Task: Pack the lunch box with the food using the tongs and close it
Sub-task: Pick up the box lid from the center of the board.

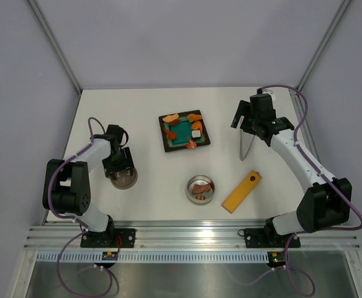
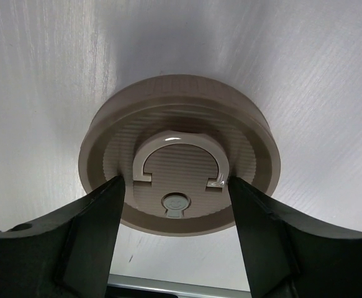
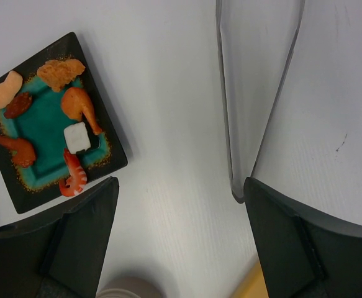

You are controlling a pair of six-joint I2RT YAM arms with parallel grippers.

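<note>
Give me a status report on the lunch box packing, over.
Left gripper open, astride the lid handle. Right gripper open above the tongs, not gripping. Lunch box uncovered, some food inside, more on the plate. Yellow bar lies beside the box.

The white table [image 1: 143, 118] is carrying five items. A square black plate [image 1: 164, 138] is sitting far of centre. The round tin [image 1: 188, 188] is resting near centre, its lid [image 2: 181, 112] lying well left. The tongs [image 1: 245, 148] are lying at right, and a yellow-orange bar [image 1: 241, 192] is lying nearer, just right of the tin.
</note>
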